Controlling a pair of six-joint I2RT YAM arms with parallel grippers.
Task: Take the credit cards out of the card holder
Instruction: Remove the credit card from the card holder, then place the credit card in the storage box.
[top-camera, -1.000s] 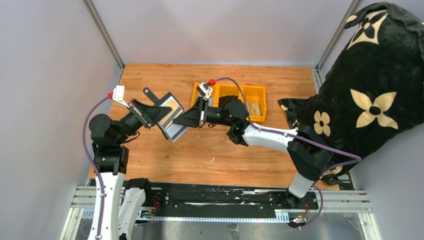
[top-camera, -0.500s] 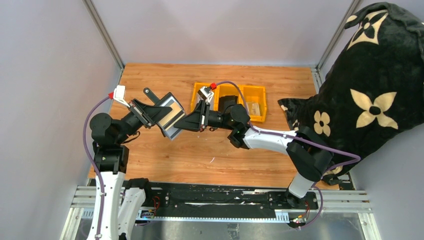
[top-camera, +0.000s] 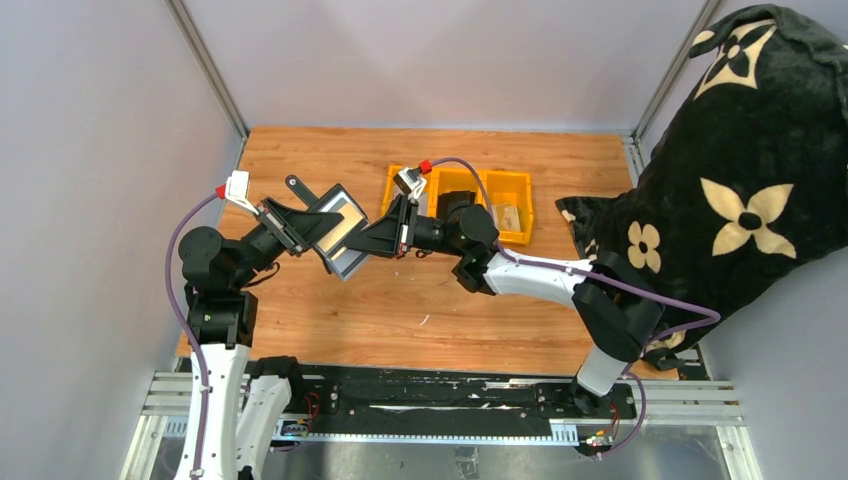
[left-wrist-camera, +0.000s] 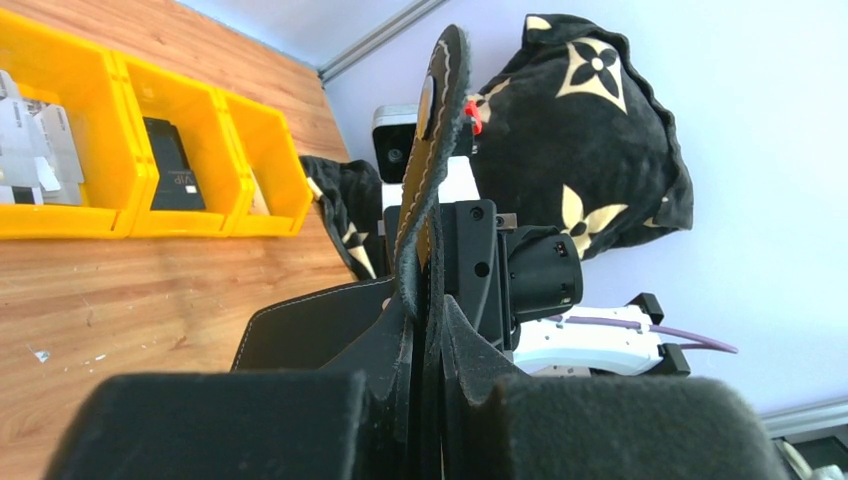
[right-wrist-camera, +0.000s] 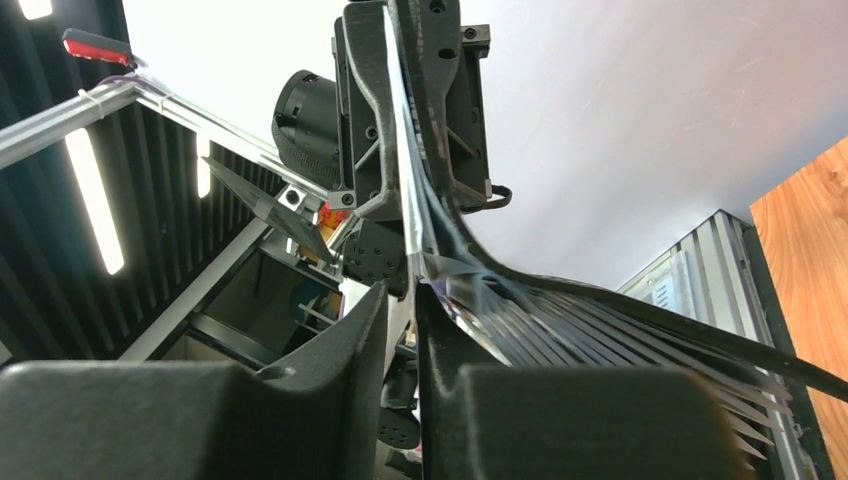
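My left gripper (top-camera: 320, 226) is shut on the black card holder (top-camera: 340, 236) and holds it open in the air over the left of the table. In the left wrist view the holder (left-wrist-camera: 427, 170) stands edge-on, pinched between the pads of the left gripper (left-wrist-camera: 428, 315). My right gripper (top-camera: 364, 243) reaches in from the right to the holder's lower edge. In the right wrist view the right gripper (right-wrist-camera: 400, 292) shows a narrow gap between its fingers. The pale thin edge of a credit card (right-wrist-camera: 403, 180) runs down to that gap. The other cards are hidden in the slots.
A row of yellow bins (top-camera: 508, 196) sits behind the right arm; one holds a chunky black item (left-wrist-camera: 172, 165), another white paper pieces (left-wrist-camera: 35, 150). A large black cushion with cream flowers (top-camera: 745, 170) fills the right side. Grey walls and metal posts close in the table.
The right gripper went from shut to slightly open and shifted a little left, to the holder's lower edge. The left gripper keeps its hold on the holder, nearly still.
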